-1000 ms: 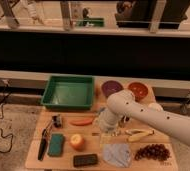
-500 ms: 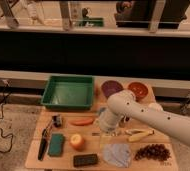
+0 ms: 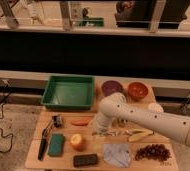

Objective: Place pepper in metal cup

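Only my gripper has shifted since a moment ago: my arm (image 3: 153,120) still reaches in from the right over the wooden table (image 3: 35,159), and every item lies where it did. My gripper (image 3: 102,131) hangs low at the table's middle, fingers spread and empty. The pepper (image 3: 81,121) lies flat just to its left, not held. A small dark shiny thing left of the pepper seems to be the metal cup (image 3: 57,120), standing apart from it. Behind them sits the green tray (image 3: 68,92). A round fruit (image 3: 77,141) rests in front of the pepper, and a banana (image 3: 140,135) lies on the gripper's other side.
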Robot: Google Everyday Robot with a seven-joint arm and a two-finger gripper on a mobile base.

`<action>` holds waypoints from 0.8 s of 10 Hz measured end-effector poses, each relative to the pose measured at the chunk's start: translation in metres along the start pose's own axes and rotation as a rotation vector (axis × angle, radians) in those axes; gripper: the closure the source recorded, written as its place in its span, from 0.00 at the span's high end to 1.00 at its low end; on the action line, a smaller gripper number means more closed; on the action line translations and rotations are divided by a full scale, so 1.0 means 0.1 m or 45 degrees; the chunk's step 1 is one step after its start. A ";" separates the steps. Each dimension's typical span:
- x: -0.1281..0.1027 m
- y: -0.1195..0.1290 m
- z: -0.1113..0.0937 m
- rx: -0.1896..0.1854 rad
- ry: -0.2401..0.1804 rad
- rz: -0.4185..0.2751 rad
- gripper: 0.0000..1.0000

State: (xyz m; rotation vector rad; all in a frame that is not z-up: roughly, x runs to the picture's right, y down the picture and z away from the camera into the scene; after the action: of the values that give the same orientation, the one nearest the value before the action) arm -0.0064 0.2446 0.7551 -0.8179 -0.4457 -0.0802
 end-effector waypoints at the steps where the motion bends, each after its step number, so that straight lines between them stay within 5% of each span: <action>1: -0.06 -0.08 0.00 0.009 0.007 -0.018 0.80; 4: -0.26 -0.28 -0.02 0.030 0.020 -0.071 0.80; 8: -0.11 -0.55 0.15 0.029 0.043 -0.071 0.80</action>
State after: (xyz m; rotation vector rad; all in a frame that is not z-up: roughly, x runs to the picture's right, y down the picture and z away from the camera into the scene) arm -0.0347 0.2162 0.7971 -0.7807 -0.4367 -0.1402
